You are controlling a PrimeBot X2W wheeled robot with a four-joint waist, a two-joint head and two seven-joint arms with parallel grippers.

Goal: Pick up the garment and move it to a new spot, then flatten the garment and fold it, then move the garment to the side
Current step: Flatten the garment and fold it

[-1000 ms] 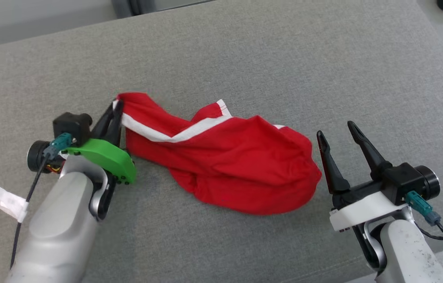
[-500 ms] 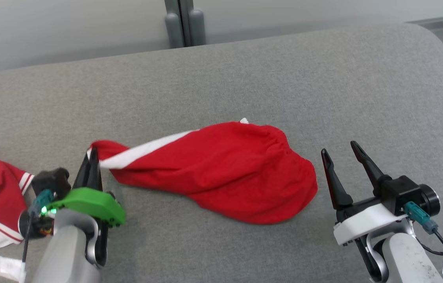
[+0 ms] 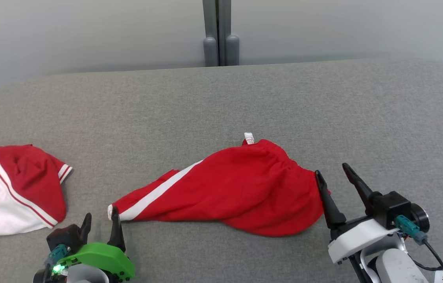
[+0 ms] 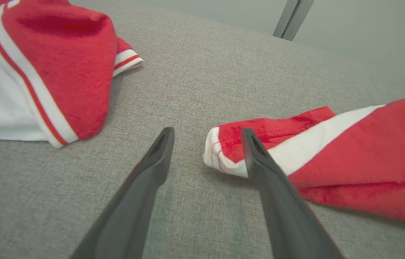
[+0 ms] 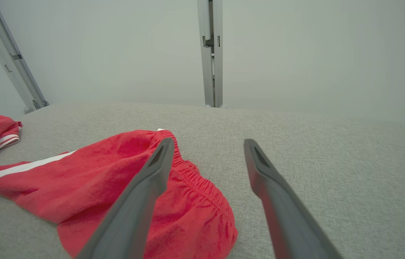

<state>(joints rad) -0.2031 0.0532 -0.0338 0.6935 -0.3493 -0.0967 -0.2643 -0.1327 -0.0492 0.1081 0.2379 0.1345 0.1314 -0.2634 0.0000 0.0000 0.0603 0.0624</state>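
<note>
The garment [image 3: 241, 188] lies bunched at the centre of the counter [image 3: 245, 98]. The left gripper [image 3: 101, 213], spread wide, sits at its 8 o'clock cuff [image 3: 110, 211]. The right gripper [image 3: 330, 169], also wide, is at the 3 o'clock waistband [image 3: 306, 177]. Pinch the waistband with the right gripper and keep the left open.

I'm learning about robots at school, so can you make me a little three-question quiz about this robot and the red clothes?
1. True or false: the left end effector is shut on the red shorts.
2. Pick one: which part of the shorts lies nearest the right end effector? A the gathered elastic waistband, B the white-striped leg end, C a pocket.
3. Fill the gap: the red and white garment lies to the robot's ____ of the shorts.

Key: 1 false, its fingers stand apart beside the leg end; 2 A; 3 left.
</note>
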